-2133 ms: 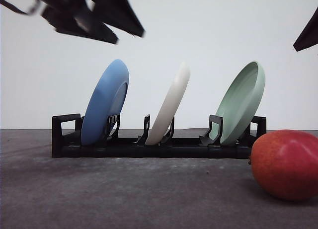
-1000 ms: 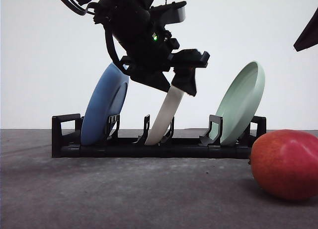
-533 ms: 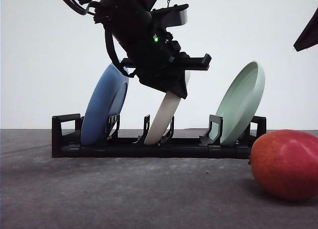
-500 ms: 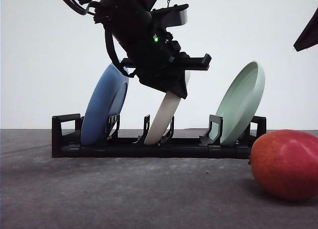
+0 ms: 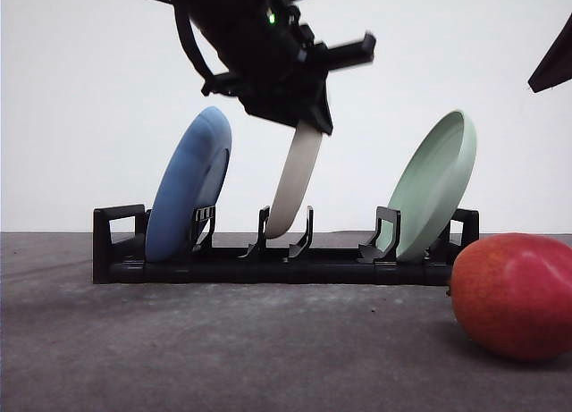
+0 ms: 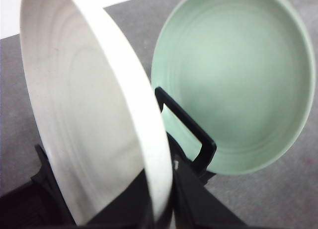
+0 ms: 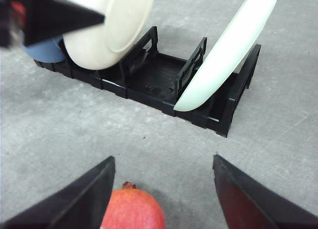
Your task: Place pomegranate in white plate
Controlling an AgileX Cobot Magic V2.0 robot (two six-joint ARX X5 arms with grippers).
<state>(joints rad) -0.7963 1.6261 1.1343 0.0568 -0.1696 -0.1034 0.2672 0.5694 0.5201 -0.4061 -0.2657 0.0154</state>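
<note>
L gripper [image 5: 308,126] is clamped on the top rim of the white plate [image 5: 294,184], fingers pinching the edge from both sides. From the front cam I see the plate hanging on edge, nearly upright, its bottom just above the middle slot of the rack [image 5: 268,260] and between the slot's posts; can't tell if it touches them. L wrist cam: plate rim [image 6: 144,134] runs down into the fingers, w/ the green plate [image 6: 238,80] beside it, leaning in its end slot. Blue plate [image 5: 189,184] leans in the slot at the other end.

R gripper [image 7: 164,194] is spread wide, nothing in it. It hovers over the pomegranate [image 7: 131,209], which sits on the grey table [image 7: 59,134] between the two fingers w/ a clear gap only on the right in R wrist cam. Front cam puts the pomegranate [image 5: 514,296] on the table at the right, in front of the rack's green-plate end and nearer to me. On R wrist cam the white plate [image 7: 107,30] sits w/ L gripper's dark body at its edge.
</note>
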